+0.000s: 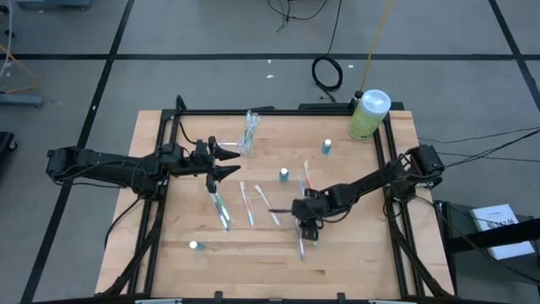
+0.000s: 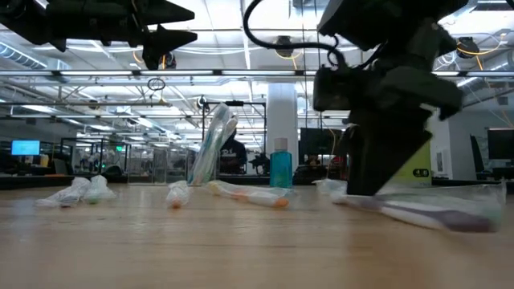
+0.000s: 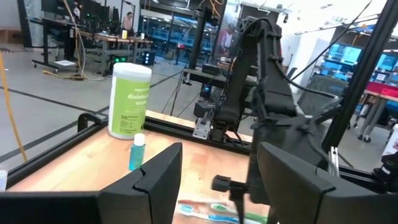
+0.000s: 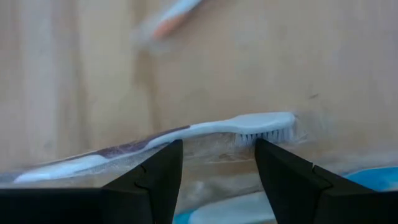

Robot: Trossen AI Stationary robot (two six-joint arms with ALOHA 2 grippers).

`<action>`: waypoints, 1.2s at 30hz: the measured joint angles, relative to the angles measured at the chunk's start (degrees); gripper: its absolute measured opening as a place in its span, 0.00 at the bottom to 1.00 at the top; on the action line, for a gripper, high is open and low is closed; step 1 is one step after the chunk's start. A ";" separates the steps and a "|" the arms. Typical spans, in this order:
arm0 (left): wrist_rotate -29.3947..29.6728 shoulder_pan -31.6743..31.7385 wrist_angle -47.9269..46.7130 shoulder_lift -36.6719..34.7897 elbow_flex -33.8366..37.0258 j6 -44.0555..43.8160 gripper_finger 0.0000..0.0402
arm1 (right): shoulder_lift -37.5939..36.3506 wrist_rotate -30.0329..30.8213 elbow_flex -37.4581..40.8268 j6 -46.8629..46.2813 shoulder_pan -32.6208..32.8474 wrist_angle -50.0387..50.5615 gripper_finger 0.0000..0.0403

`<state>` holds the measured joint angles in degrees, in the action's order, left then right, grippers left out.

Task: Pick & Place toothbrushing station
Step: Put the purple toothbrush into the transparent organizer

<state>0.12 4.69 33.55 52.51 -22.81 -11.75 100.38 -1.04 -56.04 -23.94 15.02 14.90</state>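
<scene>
Right wrist view: the right end effector (image 4: 217, 168) sits low over the worktop (image 4: 74, 74), its fingers parted and straddling a wrapped toothbrush (image 4: 205, 129) with white bristles, not gripping it. Seen from above, more wrapped toothbrushes (image 1: 247, 204) lie scattered mid-worktop, with small blue bottles (image 1: 284, 175) among them. The left end effector (image 1: 226, 161) hangs above the boards, fingers apart, holding nothing. Just beyond it, near the far edge, the toothbrushing station (image 1: 250, 133) is clear, tall see-through plastic, leaning. A green bottle (image 1: 368, 114) stands at the far right corner.
</scene>
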 joint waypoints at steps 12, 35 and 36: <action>0.00 -0.02 -1.31 0.00 0.00 -1.64 0.54 | 0.10 -0.22 -3.57 14.21 4.24 12.33 0.49; 0.48 -0.07 -0.89 -0.02 0.00 -1.63 0.54 | -10.44 2.44 -3.35 -24.28 14.57 17.08 0.49; 0.48 -0.07 -0.90 -0.02 0.00 -1.48 0.54 | -9.38 2.49 -3.35 -26.40 15.26 16.57 0.49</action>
<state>0.60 4.62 32.64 52.49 -22.81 -13.23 90.99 1.45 -59.40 -50.34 30.28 31.48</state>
